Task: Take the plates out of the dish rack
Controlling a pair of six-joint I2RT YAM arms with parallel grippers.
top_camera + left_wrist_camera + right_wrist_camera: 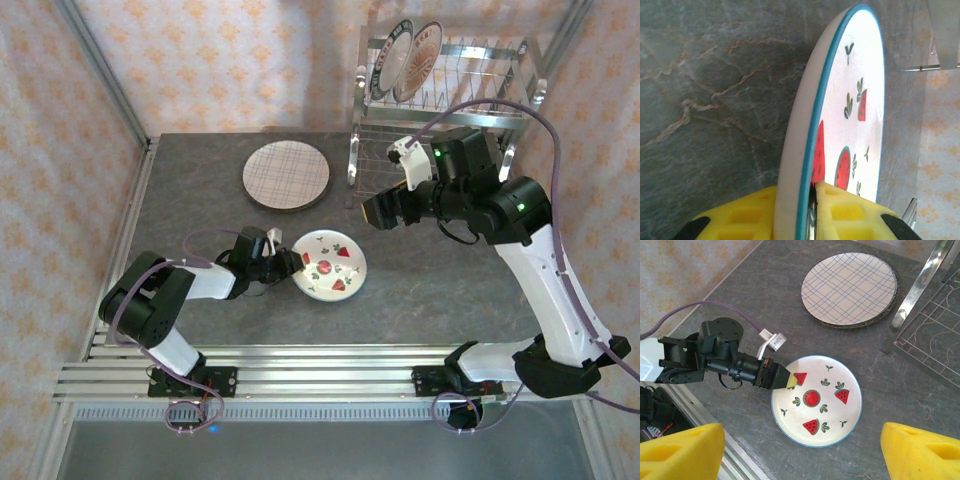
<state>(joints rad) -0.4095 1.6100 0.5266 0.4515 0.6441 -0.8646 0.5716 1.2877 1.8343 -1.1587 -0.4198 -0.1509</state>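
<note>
Rack [480, 62]: stood at the table's [200, 200] far right; two patterned plates [405, 60] are set on edge in its upper tier, left end.
Plaid plate [286, 175]: laid flat, just left of the rack.
Melon plate [330, 265]: laid flat, nearer the front.
Right gripper [385, 210]: held above the table; jaws are spread wide, empty.
Left gripper [812, 200]: pads are set astride the melon plate's rim; a clamp cannot be told.
</note>
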